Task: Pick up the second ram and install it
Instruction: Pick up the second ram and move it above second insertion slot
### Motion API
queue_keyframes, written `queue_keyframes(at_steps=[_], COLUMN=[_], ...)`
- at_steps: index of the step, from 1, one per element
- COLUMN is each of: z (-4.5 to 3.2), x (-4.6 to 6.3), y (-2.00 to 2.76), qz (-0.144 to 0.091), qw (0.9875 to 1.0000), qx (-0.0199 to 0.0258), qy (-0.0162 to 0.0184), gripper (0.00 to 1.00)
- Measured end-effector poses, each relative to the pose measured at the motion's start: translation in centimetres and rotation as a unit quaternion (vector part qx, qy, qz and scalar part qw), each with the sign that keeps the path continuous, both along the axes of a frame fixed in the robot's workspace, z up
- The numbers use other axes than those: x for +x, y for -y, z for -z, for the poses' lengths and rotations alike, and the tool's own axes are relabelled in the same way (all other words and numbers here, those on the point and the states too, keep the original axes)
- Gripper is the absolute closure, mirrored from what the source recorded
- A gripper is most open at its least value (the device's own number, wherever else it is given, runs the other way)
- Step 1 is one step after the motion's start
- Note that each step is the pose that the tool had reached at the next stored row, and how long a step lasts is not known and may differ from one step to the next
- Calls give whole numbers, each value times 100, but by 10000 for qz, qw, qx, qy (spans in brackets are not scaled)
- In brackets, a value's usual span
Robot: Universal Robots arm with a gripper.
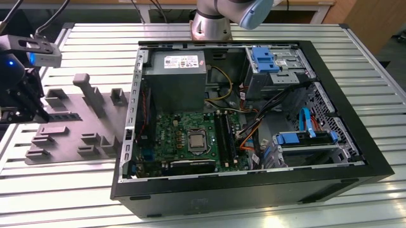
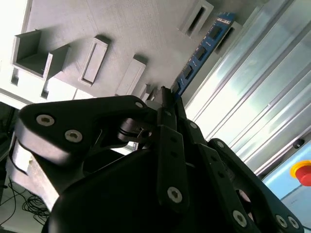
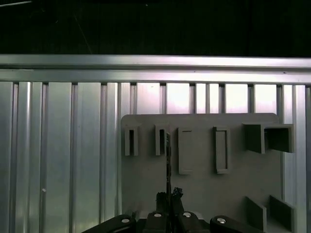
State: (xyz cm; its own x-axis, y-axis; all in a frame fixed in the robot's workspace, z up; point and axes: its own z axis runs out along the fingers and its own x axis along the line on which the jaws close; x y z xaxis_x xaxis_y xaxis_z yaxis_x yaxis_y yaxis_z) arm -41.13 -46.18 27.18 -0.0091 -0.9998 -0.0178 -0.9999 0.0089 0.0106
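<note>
In the second wrist view my gripper (image 2: 165, 95) is shut on one end of the second ram (image 2: 201, 51), a narrow blue stick with dark chips. The stick reaches away from the fingertips over the grey fixture plate (image 2: 121, 29). The first wrist view has the ram (image 3: 168, 160) edge-on as a thin dark line, rising from the gripper (image 3: 170, 196) between the plate's slot holders. At the exterior view's far left the gripper (image 1: 22, 114) hangs over the left edge of the fixture plate (image 1: 70, 126). The motherboard's black ram slots (image 1: 224, 135) lie inside the open computer case (image 1: 254, 190).
The case holds a grey power supply (image 1: 174, 78), blue drive brackets (image 1: 266, 59) and loose cables (image 1: 254, 128). Raised grey blocks (image 1: 85, 92) stand on the fixture plate. The arm's base (image 1: 212, 23) stands behind the case on the ribbed metal table (image 1: 63, 194). A red button (image 2: 302, 172) sits beyond the table edge.
</note>
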Motion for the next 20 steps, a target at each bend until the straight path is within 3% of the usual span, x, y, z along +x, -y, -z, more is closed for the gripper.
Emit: queue_keyframes(at_steps=[9,20], z=[-140,-259], x=[0,0], y=[0,0], qz=[7,15], qw=[10000,10000], qx=[0,0], qy=[0,0], gripper=[86,86])
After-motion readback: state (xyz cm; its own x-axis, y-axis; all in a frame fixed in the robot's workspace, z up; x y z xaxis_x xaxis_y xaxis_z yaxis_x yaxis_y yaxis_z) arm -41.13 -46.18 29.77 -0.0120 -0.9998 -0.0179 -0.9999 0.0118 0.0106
